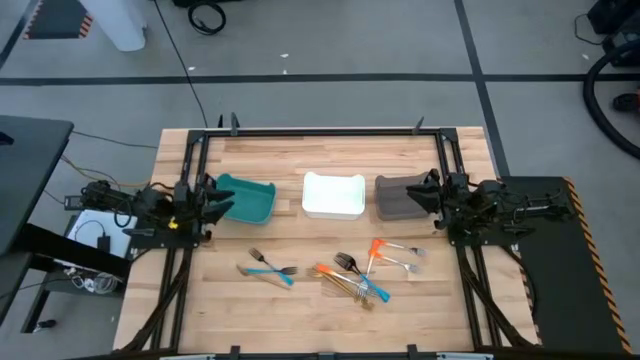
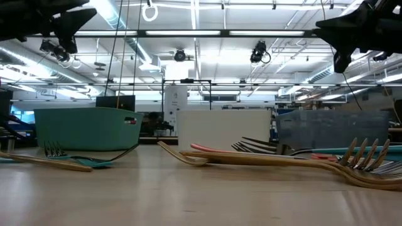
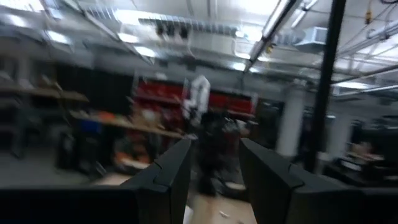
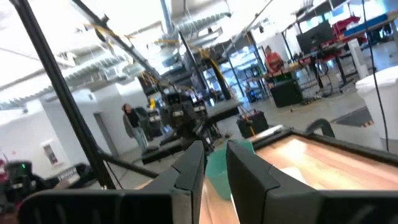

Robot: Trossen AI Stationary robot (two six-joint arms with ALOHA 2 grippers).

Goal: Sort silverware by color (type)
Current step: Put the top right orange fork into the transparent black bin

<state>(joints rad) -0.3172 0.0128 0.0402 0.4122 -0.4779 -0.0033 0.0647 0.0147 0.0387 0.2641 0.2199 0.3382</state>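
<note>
Tabletop silverware (image 1: 350,272) between distant claws

Bright, even overhead light falls on the wooden surface (image 1: 330,300) in the high view, leaving only faint, short shadows under the silverware (image 1: 352,272). In the low view, long ceiling strip lights (image 2: 207,32) glare white and both arms read as dark silhouettes; the nearest forks (image 2: 370,157) are soft. The left wrist view is heavily motion-blurred. The right wrist view is sharper, with blown-out highlights above.
</note>
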